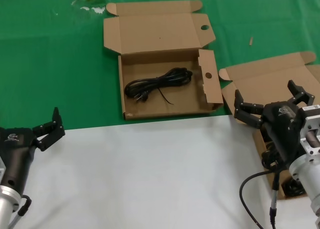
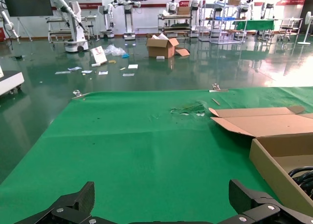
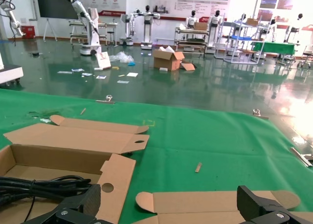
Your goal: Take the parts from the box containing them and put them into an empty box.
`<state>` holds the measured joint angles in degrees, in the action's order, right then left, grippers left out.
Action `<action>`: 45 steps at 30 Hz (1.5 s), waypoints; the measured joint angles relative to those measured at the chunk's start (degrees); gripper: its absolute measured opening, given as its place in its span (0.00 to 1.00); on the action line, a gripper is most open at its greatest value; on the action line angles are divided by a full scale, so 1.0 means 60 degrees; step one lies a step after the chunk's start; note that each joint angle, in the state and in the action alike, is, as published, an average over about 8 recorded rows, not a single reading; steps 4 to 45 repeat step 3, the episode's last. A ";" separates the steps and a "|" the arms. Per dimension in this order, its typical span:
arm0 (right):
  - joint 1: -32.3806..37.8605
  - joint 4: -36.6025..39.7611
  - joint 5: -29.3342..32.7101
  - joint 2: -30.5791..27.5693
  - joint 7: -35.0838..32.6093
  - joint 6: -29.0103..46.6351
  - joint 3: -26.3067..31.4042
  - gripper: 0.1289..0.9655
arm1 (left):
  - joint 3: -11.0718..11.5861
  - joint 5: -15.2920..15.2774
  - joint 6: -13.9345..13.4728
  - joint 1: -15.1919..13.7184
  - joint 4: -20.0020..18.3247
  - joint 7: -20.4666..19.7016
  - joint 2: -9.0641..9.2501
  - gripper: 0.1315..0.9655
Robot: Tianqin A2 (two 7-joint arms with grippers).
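A brown box with round holes in its flaps lies open on the green cloth. Inside it rests one coiled black cable with a plug, also showing in the right wrist view and the left wrist view. A second brown box with a rounded ear tab sits at the right. My right arm hides most of it, and something black shows in it below the arm. The right gripper hangs open and empty over this box's lid. At the near left, the left gripper stays open and empty.
A white sheet covers the near half of the table and green cloth the far half. Small scraps lie at the far edge. Beyond the table is a hall floor with other robots and a cardboard box.
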<state>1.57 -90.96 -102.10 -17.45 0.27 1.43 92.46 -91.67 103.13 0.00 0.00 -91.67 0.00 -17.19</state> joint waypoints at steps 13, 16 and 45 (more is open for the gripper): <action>0.0000 0.0000 0.0000 0.0000 0.0000 0.0000 0.0000 1.00 | 0.0000 0.0000 0.0000 0.0000 0.0000 0.0000 0.0000 1.00; 0.0000 0.0000 0.0000 0.0000 0.0000 0.0000 0.0000 1.00 | 0.0000 0.0000 0.0000 0.0000 0.0000 0.0000 0.0000 1.00; 0.0000 0.0000 0.0000 0.0000 0.0000 0.0000 0.0000 1.00 | 0.0000 0.0000 0.0000 0.0000 0.0000 0.0000 0.0000 1.00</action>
